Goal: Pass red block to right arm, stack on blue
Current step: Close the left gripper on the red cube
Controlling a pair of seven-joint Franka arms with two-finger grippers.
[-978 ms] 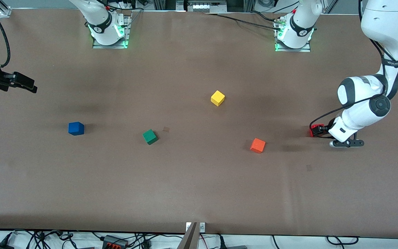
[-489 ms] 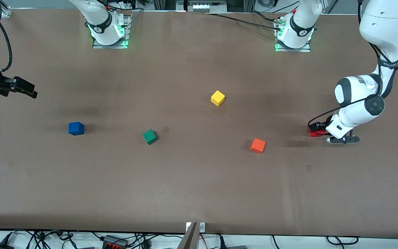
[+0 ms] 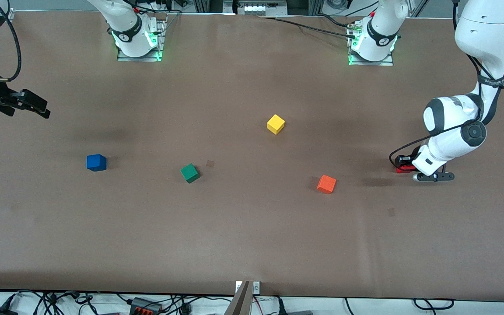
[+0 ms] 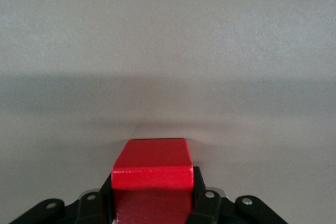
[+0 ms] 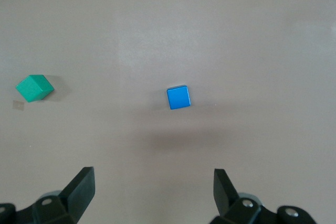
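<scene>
L gripper (image 3: 405,166) was clamped on the red block (image 4: 151,167) nr the L-arm edge of the bench. R gripper (image 3: 37,109), jaws apart, hung over the R-arm edge, blue cube (image 5: 178,97) below it.

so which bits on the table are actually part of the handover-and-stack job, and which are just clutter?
In the job:
- red block, between the left gripper's fingers at the left arm's end of the table
- blue block, stacking target
- right gripper, open, up over the right arm's end

Just lying about:
- green block
- yellow block
- orange block
</scene>
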